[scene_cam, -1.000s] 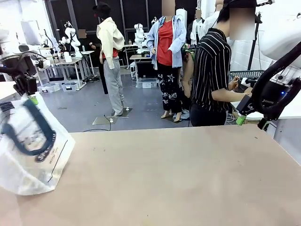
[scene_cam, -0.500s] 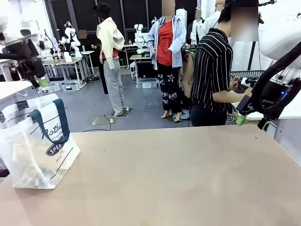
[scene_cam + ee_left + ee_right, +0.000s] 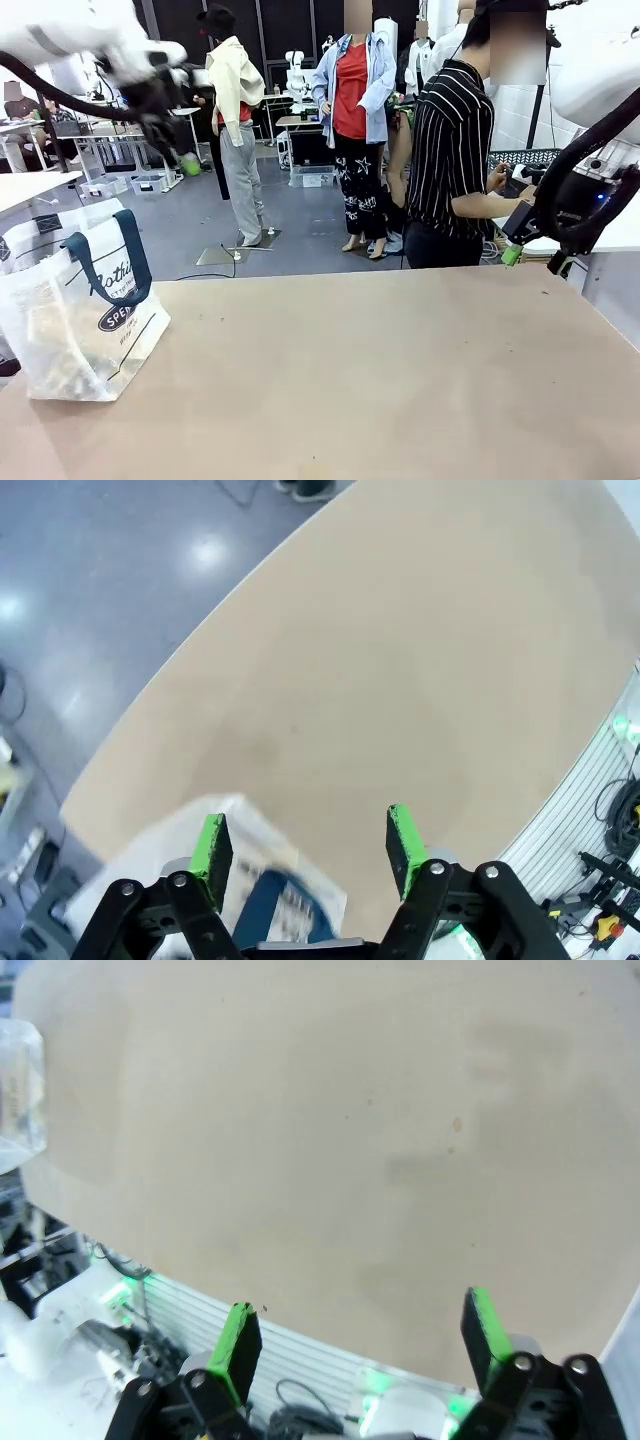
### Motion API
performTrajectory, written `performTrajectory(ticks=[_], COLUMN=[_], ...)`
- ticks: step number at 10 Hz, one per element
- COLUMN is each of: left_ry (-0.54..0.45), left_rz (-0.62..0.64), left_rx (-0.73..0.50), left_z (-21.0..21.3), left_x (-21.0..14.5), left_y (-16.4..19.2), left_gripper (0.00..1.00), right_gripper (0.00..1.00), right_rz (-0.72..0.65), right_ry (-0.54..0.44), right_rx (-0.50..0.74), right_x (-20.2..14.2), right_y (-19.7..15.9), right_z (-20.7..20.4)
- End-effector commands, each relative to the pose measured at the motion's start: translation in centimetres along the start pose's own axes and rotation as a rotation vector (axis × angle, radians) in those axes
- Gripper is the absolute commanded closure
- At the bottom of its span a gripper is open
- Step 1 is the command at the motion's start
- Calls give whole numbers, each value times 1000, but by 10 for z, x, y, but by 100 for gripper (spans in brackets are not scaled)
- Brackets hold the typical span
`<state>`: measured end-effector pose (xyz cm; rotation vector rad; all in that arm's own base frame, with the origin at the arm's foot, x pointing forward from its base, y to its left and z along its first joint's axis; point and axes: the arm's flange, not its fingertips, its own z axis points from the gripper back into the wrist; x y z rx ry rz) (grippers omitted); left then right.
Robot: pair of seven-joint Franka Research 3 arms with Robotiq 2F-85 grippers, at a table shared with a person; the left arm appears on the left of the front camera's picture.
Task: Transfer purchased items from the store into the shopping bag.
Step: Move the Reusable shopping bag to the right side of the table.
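Note:
The shopping bag (image 3: 85,310), translucent white with navy handles and dark lettering, stands upright at the table's left edge. Faint pale shapes show through its lower part; I cannot make out the purchased items. My left gripper (image 3: 183,160) hangs open high above and right of the bag, holding nothing. In the left wrist view its gripper (image 3: 307,840) is open over the blurred bag (image 3: 265,905) below. My right gripper (image 3: 515,248) stays open off the table's far right corner; the right wrist view shows this gripper (image 3: 362,1332) empty. A dark lattice basket (image 3: 525,157), likely the store, sits behind the person's arm.
A person in a striped shirt (image 3: 455,150) stands at the far right of the table (image 3: 380,370), turned toward the basket. The wide tan tabletop (image 3: 330,1140) lies bare right of the bag. The bag (image 3: 20,1090) shows at the right wrist view's left edge.
My left gripper opened off the bag's handle, rose and swung right. The bag went from slumped and tilted to standing upright. The right arm has not moved.

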<state>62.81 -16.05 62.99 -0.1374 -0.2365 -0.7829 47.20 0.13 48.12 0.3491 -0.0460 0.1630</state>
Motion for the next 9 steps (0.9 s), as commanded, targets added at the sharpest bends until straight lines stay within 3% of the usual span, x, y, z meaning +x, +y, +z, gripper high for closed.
performTrajectory(ticks=[1,4,6,9], left_ry=[5,-88,-62,-51], left_rz=[-23,-29,-35,-30], left_rx=[-70,-145,-189,-142], left_z=[-52,-97,-111,-118], left_x=[41,57,62,56], left_y=[3,-11,-5,-14], left_gripper=[20,20,20,20], right_gripper=[0,0,0,0], right_rz=[-4,-4,-4,-4], right_ry=[14,14,14,14], right_rx=[-10,-10,-10,-10], right_x=[1,1,1,1], right_y=[0,0,0,0], right_z=[2,2,2,2])
